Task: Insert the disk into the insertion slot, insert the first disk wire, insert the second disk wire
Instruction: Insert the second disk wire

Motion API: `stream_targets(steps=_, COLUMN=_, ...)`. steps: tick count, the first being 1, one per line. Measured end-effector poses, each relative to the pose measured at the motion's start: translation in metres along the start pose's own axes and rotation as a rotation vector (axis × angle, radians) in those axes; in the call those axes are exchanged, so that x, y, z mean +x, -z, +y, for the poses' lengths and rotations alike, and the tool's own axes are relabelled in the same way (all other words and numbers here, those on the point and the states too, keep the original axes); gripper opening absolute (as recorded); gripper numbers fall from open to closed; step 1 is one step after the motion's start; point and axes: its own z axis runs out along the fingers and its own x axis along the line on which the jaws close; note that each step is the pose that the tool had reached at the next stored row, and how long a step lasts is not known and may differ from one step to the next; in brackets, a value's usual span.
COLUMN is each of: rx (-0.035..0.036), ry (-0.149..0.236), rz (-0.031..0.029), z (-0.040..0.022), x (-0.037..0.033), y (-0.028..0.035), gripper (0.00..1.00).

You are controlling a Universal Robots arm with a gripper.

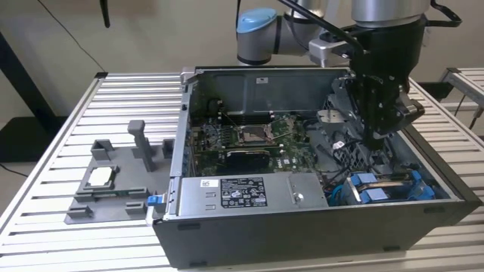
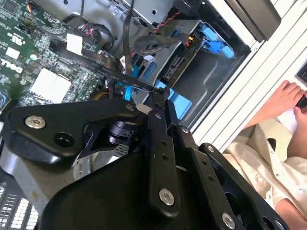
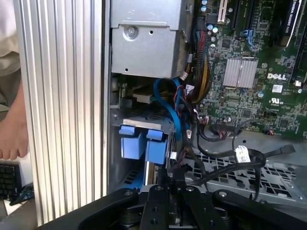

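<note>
Where the fingers of the gripper meet, we see them closed together on a thin black wire, pinched near its end, just in front of the slot. We judge this to be one of the disk wires, not yet plugged in.

The wire looks light and limp. It will sag and twist, so we would hold it at the stiff plug rather than along the soft run, and press straight, since small plugs and pins bend easily.

The disk already sits inside the slot, its blue frame at the slot's outer end. It is rigid and fairly heavy, best held by that frame.

Around the slot stands the open computer case, with the circuit board beside the slot. The case rests on the slatted tabletop.
</note>
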Motion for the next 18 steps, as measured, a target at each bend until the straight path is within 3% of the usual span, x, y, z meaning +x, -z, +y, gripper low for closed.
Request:
stream_targets(steps=10, rx=-0.0090, ry=0.002, rz=-0.0010, z=-0.0042, x=0.0268, y=-0.0098, gripper=0.16)
stream_targets(steps=11, rx=-0.0087, ry=0.001, rz=-0.0052, z=-0.0042, x=0.0274, y=-0.0104, gripper=0.16)
stream_targets(steps=12, rx=-0.0075, ry=-0.002, rz=-0.0200, z=-0.0042, x=0.0276, y=-0.0106, gripper=0.16)
stream_targets(steps=18, rx=0.0006, ry=-0.024, rz=-0.1264, z=-0.0048, x=0.0285, y=-0.0110, gripper=0.16)
